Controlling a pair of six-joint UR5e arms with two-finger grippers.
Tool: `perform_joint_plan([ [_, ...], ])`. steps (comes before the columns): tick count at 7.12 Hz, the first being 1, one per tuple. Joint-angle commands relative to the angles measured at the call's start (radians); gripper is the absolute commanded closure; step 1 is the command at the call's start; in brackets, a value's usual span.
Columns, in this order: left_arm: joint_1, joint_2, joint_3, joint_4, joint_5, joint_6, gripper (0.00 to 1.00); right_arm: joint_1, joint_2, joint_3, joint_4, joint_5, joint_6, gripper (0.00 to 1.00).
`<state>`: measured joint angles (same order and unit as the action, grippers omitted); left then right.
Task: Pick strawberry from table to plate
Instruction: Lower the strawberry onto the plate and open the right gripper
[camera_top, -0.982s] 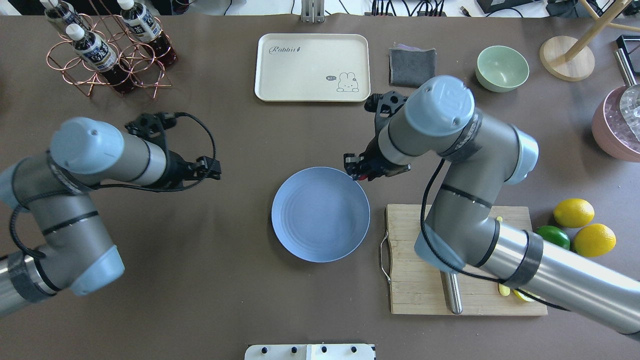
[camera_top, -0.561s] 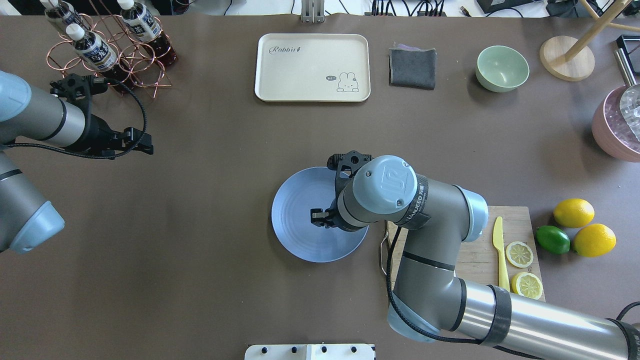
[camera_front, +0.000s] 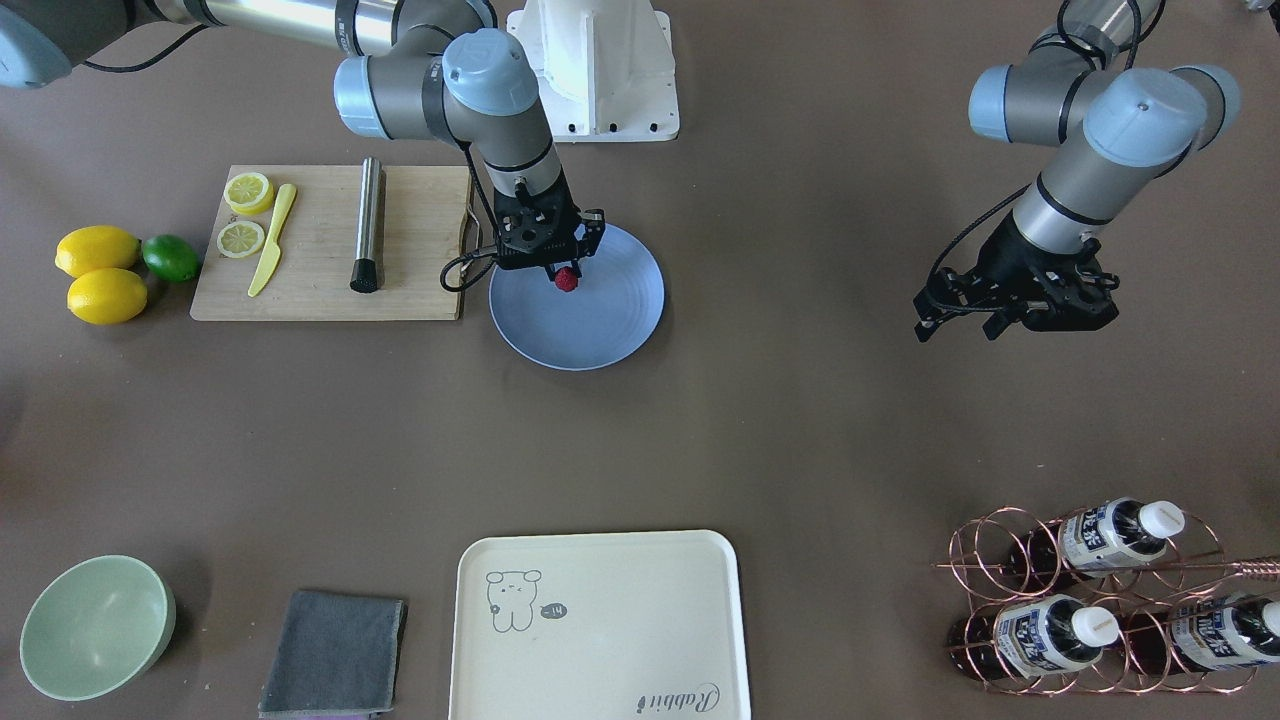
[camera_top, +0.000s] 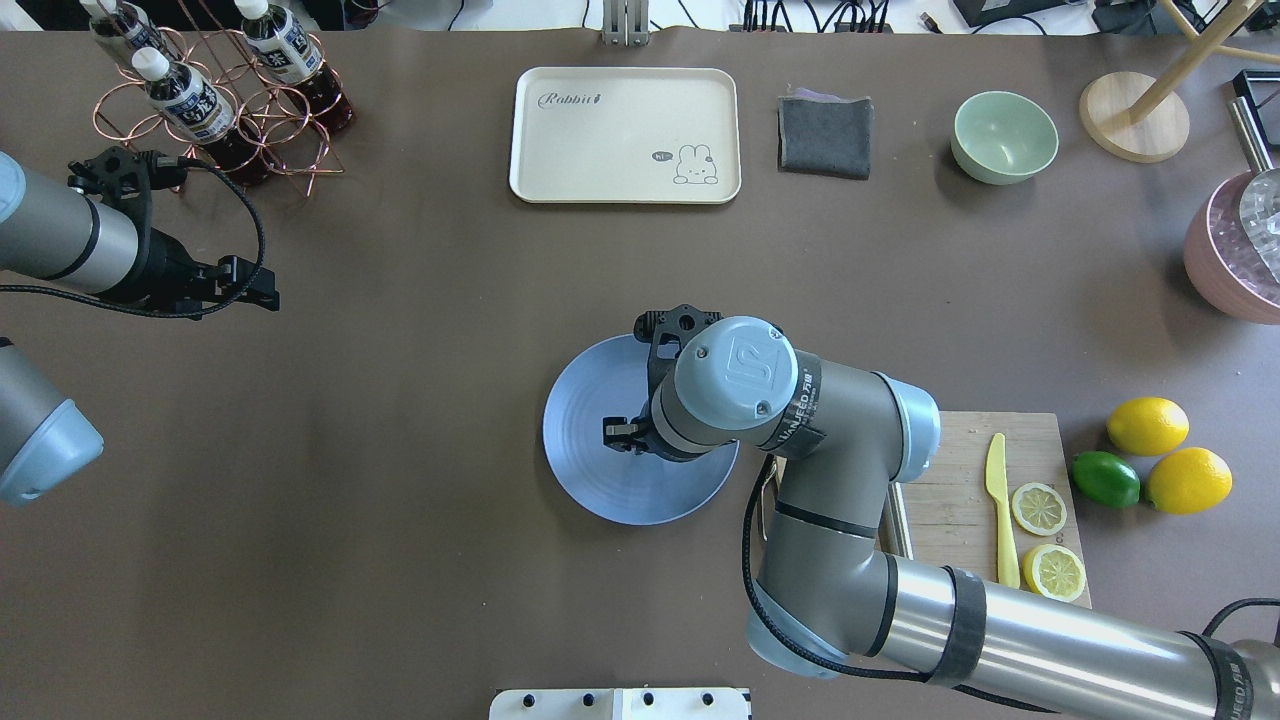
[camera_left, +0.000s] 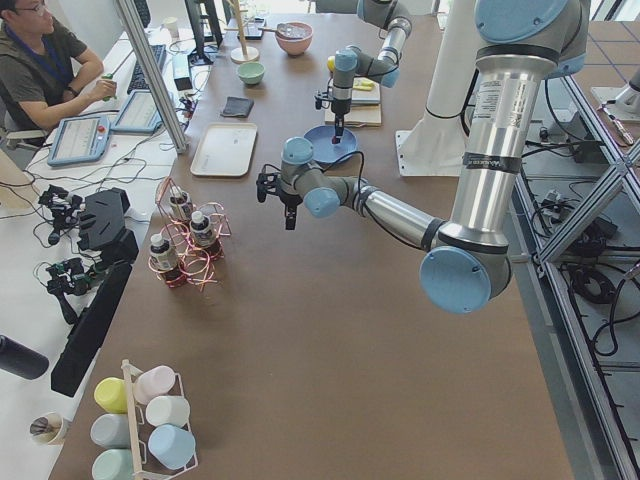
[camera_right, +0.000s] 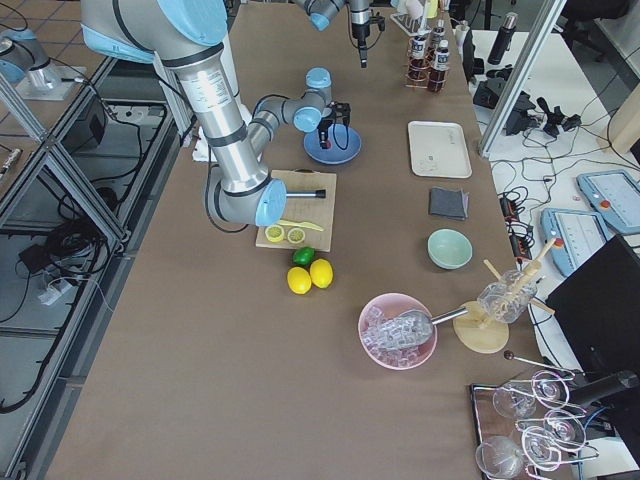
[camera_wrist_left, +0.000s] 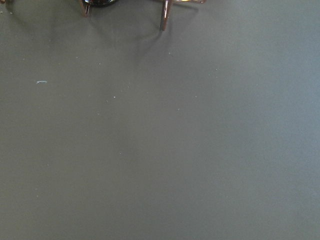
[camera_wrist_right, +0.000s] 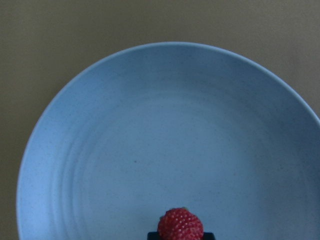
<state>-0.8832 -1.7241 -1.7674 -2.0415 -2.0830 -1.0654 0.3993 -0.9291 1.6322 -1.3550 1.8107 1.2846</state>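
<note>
Front-facing exterior gives us the brown counter first, then the light-blue plate on it. Well apart from the plate, the left arm's fingers hang spread and empty. Over the plate, the right arm's fingers are pinched narrow on the strawberry; whether it touches the plate we cannot tell. We judge the berry light, soft, bumpy and easily bruised, so it is best held gently across its middle.

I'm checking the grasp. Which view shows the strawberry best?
Right wrist view: the strawberry is close over the plate. The front view shows it small; overhead, the right arm hides it; side views are too distant.
</note>
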Motion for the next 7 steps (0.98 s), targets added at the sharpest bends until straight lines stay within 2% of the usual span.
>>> perform_joint_plan([
  [1, 0.0, 0.001, 0.0, 0.0, 0.0, 0.001, 0.04, 0.01, 0.03, -0.043, 0.002, 0.001, -0.004, 1.0],
  [2, 0.0, 0.001, 0.0, 0.0, 0.0, 0.001, 0.04, 0.01, 0.03, -0.046, 0.0, 0.001, -0.005, 1.0],
  [3, 0.0, 0.0, 0.0, 0.0, 0.0, 0.001, 0.04, 0.013, 0.03, -0.046, 0.002, 0.001, -0.001, 0.01],
  [5, -0.003, 0.0, -0.006, 0.003, -0.002, 0.001, 0.04, 0.036, 0.032, -0.028, -0.001, 0.015, -0.008, 0.0],
  [6, -0.035, -0.002, -0.012, 0.009, -0.017, 0.019, 0.04, 0.112, 0.021, 0.003, -0.013, 0.121, -0.01, 0.0],
  [7, -0.142, -0.002, -0.009, 0.064, -0.135, 0.163, 0.04, 0.254, -0.038, 0.059, -0.029, 0.279, -0.022, 0.0],
])
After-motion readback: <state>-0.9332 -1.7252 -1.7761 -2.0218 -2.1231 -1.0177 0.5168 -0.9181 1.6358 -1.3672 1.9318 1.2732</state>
